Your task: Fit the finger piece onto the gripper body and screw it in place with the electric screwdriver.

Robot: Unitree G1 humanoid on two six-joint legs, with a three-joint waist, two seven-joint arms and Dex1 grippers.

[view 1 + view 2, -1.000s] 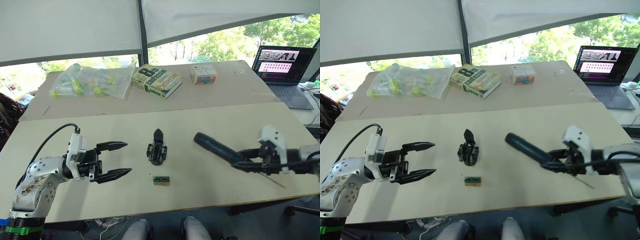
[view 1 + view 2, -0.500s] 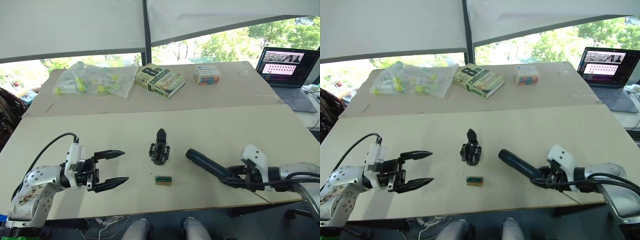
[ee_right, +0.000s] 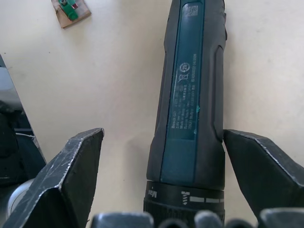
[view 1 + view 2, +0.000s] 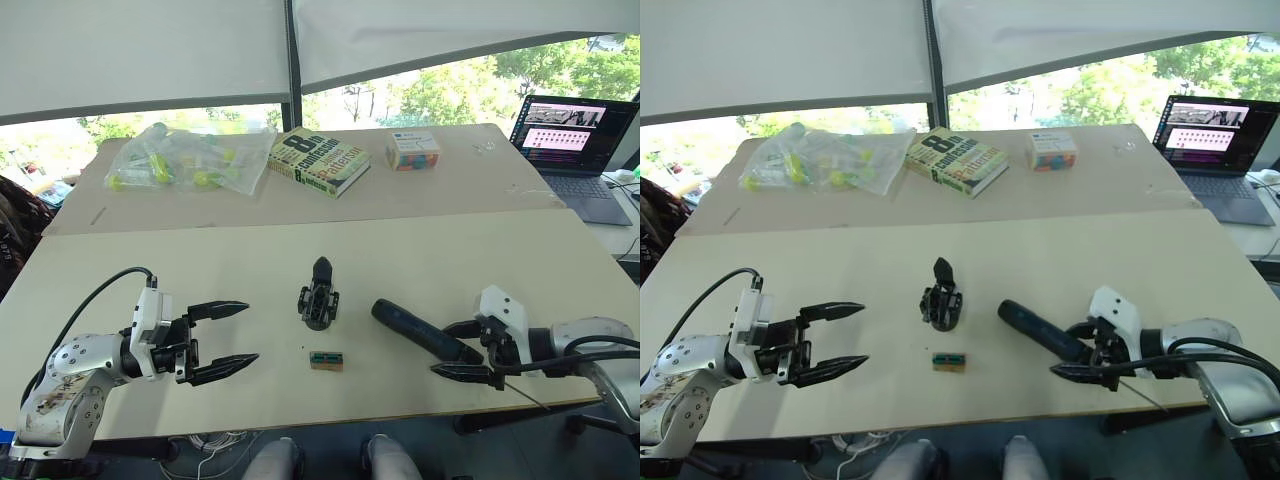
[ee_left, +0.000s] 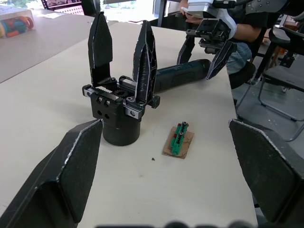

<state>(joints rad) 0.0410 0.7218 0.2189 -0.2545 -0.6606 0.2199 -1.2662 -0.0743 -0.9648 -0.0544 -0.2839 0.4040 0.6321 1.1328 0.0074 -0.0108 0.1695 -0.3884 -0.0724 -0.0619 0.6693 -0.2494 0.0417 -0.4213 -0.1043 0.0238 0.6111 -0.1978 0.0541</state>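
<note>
On a pale cream bench point(image 4: 420, 250) beneath drawn white blinds and a band of window with green trees, the electric screwdriver point(image 4: 425, 332) lies flat between the spread fingers of the right tool point(image 4: 460, 350), which stand apart on either side of its barrel; one finger looks to touch the casing, without clamping. The bit end points toward the bench's near edge, just beside that tool's wrist. Well apart, the left tool point(image 4: 240, 333) hovers with its two black fingers open and nothing between them. Between the two tools stands the gripper body point(image 4: 319, 296), upright, two pointed black fingers rising from it. A small green part on a brown scrap point(image 4: 325, 359) lies just on the near side of it. Bare surface stretches around both tools. Beyond a seam, a second bench point(image 4: 300, 205) carries a plastic bag point(image 4: 185, 160), a book point(image 4: 318, 160) and a small box point(image 4: 412, 150). A laptop point(image 4: 578, 135) sits beyond the right tool.
</note>
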